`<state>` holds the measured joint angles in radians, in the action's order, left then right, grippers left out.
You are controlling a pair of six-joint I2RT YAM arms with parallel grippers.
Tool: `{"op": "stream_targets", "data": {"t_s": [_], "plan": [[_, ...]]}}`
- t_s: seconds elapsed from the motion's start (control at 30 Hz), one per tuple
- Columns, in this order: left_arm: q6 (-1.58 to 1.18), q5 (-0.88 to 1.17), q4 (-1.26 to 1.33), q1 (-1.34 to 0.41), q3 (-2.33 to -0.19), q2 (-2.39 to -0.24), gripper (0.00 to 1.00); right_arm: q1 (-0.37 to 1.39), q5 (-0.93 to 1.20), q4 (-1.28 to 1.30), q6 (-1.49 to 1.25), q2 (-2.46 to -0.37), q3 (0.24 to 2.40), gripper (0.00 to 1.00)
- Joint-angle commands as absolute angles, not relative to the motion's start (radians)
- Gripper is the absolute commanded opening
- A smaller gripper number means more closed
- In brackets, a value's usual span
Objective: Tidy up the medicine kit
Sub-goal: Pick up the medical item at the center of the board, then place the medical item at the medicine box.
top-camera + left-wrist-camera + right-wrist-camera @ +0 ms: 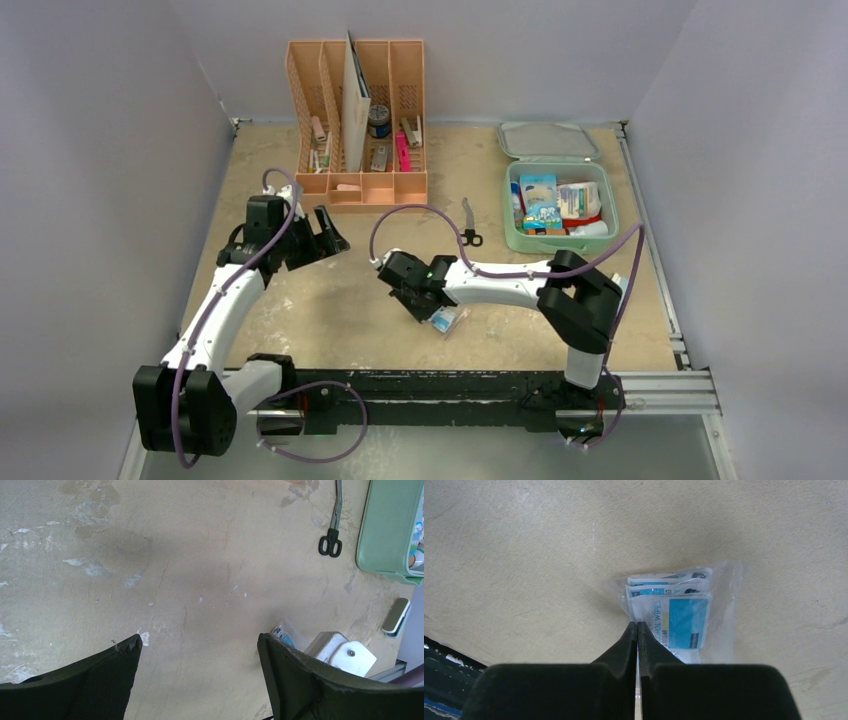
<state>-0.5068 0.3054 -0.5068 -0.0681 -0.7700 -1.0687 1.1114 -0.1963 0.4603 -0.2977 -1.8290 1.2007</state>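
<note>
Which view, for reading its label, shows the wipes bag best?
Right wrist: the wipes bag lies close and central, its blue label partly readable. Top external shows only a small corner by the arm; left wrist just an edge.

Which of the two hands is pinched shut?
The right hand, down by the bag of alcohol wipes: its two fingers press flat together, while those of the left hand stand wide apart.

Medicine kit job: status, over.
Left pincer open, empty. Right pincer shut at alcohol-wipes bag edge, grip unclear. Medicine kit open, part filled. Scissors loose beside it.
</note>
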Motion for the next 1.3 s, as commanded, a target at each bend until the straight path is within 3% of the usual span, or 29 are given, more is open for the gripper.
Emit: {"op": "stream_targets", "data": {"t_s": [0.0, 0.57, 0.9, 1.27], "plan": [[-0.523, 0.296, -0.497, -0.074, -0.762, -1.071, 0.85, 1.11, -0.187, 0.519, -0.319, -1.8, 1.237, 0.0], [-0.52, 0.312, -0.493, -0.086, -0.771, -1.081, 0.85, 1.039, -0.198, 0.572, -0.225, -1.611, 1.27, 0.0], [-0.507, 0.311, -0.502, -0.087, -0.765, -1.043, 0.86, 0.745, -0.244, 0.718, -0.163, -1.468, 1.381, 0.0], [-0.494, 0.295, -0.512, -0.089, -0.773, -1.04, 0.86, 0.438, -0.373, 0.753, -0.047, -1.46, 1.472, 0.0]]}}
